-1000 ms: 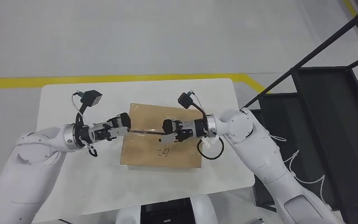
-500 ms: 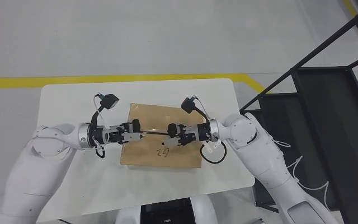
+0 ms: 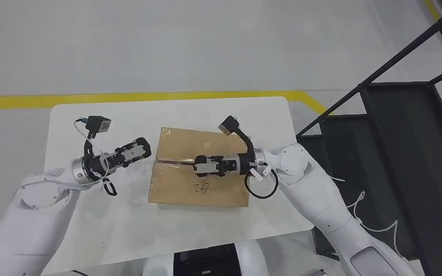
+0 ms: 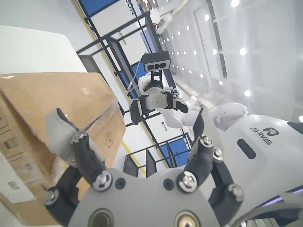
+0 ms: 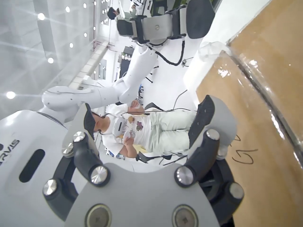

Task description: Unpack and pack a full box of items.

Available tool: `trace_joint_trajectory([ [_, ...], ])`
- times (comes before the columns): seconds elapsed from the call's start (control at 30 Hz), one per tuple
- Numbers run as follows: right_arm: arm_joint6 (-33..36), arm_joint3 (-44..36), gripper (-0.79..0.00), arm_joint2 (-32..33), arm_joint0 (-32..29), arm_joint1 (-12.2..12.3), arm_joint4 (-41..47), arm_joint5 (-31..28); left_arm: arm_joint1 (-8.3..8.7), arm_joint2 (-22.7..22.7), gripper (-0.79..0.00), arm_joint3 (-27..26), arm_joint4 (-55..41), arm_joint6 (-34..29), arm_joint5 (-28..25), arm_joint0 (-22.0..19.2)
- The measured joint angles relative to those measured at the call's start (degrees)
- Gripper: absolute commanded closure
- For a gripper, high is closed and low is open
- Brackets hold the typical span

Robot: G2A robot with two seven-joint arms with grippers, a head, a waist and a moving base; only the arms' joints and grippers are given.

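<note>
We see the cardboard box (image 3: 181, 141) lying closed in the middle of the white table (image 3: 124, 221), with clear tape along its centre seam. Our right hand (image 3: 200, 165) hangs over the box top by that seam, fingers spread wide, gripping nothing. Our left hand (image 3: 141, 148) sits just off the box's side, likewise spread and empty.
</note>
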Motion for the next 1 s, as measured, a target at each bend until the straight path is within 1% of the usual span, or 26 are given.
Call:
trace_joint_trajectory([
  [0.1,-3.08,1.85,-0.785,-3.22,1.69,-0.85,-2.49,0.81,0.36,-2.54,-0.785,-0.06,-0.15,0.35,-0.12,2.43],
  [0.2,-5.97,4.23,-0.785,-6.27,3.69,-1.80,-3.48,1.49,0.53,-3.85,-0.785,-0.67,-0.27,0.34,-0.14,4.01],
  [0.37,-10.22,8.74,-0.785,-10.44,6.48,-3.25,-5.60,3.59,0.57,-4.41,-0.785,-1.57,0.17,0.46,0.20,5.27],
  [0.53,-11.61,12.12,-0.785,-11.93,7.53,-4.06,-4.52,5.15,0.48,-3.99,-0.785,-2.32,0.76,0.32,0.83,5.49],
  [0.7,-10.47,13.77,-0.785,-11.85,7.44,-4.51,-0.18,4.86,0.33,-3.33,-0.785,-3.97,-1.34,-1.12,0.88,4.81],
  [0.83,-8.24,12.44,-0.785,-9.07,6.26,-4.04,4.56,3.45,0.38,-2.67,-0.785,-5.20,-1.41,-3.96,2.97,3.68],
  [0.93,-7.12,11.19,-0.785,-6.37,4.58,-3.21,4.79,3.71,0.22,-0.52,-0.785,-4.36,0.80,-5.02,5.89,2.20],
  [1.0,-7.11,10.75,-0.785,-4.74,3.23,-2.67,4.06,4.18,-0.04,1.01,-0.785,-2.79,3.33,-3.29,7.12,1.19],
])
